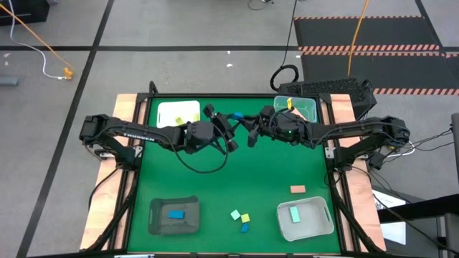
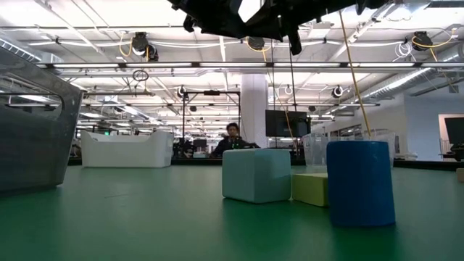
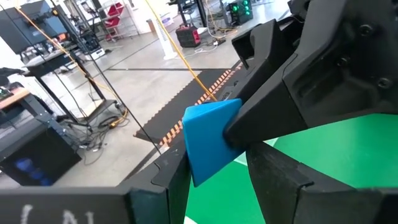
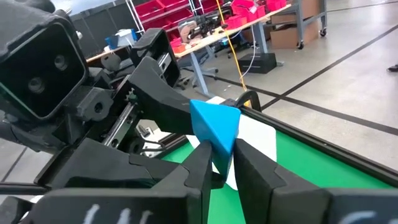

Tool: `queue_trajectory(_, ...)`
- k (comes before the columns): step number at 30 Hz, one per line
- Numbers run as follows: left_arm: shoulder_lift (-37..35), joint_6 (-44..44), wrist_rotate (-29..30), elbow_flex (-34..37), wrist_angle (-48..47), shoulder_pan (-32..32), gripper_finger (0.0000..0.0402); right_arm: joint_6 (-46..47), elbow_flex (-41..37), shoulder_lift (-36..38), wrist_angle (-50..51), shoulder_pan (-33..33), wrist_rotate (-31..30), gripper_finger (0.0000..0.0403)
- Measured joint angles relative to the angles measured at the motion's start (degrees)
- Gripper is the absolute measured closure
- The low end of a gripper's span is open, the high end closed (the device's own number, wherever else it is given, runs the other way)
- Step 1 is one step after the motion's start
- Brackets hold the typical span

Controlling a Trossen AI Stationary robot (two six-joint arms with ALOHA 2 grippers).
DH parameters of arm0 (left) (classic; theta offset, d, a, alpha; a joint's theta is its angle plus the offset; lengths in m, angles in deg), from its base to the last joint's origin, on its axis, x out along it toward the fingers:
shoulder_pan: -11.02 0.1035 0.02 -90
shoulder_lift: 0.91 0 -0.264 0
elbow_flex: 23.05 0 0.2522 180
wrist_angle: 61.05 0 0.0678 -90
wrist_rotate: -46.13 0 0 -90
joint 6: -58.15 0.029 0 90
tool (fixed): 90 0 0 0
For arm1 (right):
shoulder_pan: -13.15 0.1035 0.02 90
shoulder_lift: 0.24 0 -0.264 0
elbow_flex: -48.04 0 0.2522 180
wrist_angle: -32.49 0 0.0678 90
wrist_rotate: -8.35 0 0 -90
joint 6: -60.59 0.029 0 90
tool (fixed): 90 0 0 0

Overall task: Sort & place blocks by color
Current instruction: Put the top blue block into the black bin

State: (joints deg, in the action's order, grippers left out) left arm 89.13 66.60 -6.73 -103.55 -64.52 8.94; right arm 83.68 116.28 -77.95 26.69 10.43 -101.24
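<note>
- I can see pale lettering on the upper side of my left arm (image 1: pixel 136 131) in the high view; it is too small for me to read.
- A dark tray (image 1: pixel 173 216) sits at the near left of my green table (image 1: pixel 237 179); one blue block (image 1: pixel 176 213) lies in it.
- A white tray (image 1: pixel 305 221) sits at the near right; a mint green block (image 1: pixel 294 213) lies inside it; a salmon pink block (image 1: pixel 297 189) lies on the mat just beyond that tray.
- A white tray with something yellow in it (image 1: pixel 178 113) stands at the far left; a clear tray (image 1: pixel 297 107) at the far right holds a salmon piece; what else is in either I cannot tell.
- Between the two near trays three small blocks lie close together: a mint cube (image 2: pixel 255 175), a lime block (image 2: pixel 312 188) and a blue cylinder (image 2: pixel 360 183); the cylinder stands upright.
- Both my arms reach in from the sides and meet over the far middle of the table, raised off the mat.
- My left gripper (image 3: pixel 233 168) and my right gripper (image 4: pixel 221 163) face each other; a blue block (image 3: pixel 208 140) sits between them in the air.
- My left fingers stand part open around that block; my right fingers are drawn narrow around one corner of the same block, they alone holding it.
</note>
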Motion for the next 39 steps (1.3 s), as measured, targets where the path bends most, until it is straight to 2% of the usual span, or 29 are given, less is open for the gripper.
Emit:
queue_trajectory(16, 0.1, -1.7, -0.6, 0.0, -0.2, -0.2, 0.025, -0.9, 0.0, 0.0, 1.7, 0.0, 2.1, 0.0355)
queue_trajectory(20, 0.1, -2.5, -1.0, 0.0, -2.3, -0.2, 0.0268, -1.5, 0.0, 0.5, 2.5, 0.0, 2.4, 0.0352)
queue_trajectory(28, 0.1, -3.4, -2.5, 0.0, -2.7, -0.2, 0.0316, -3.0, 0.0, 1.6, 3.6, 0.0, 4.1, 0.0295)
queue_trajectory(33, 0.1, -3.1, -5.6, 0.0, -2.7, -0.2, 0.0323, -2.6, 0.0, 1.7, 3.9, 0.0, 6.2, 0.0262)
queue_trajectory(39, 0.1, -4.5, -6.6, 0.0, -2.7, -0.2, 0.0318, -1.5, 0.0, 1.7, 3.9, -0.2, 6.9, 0.0258)
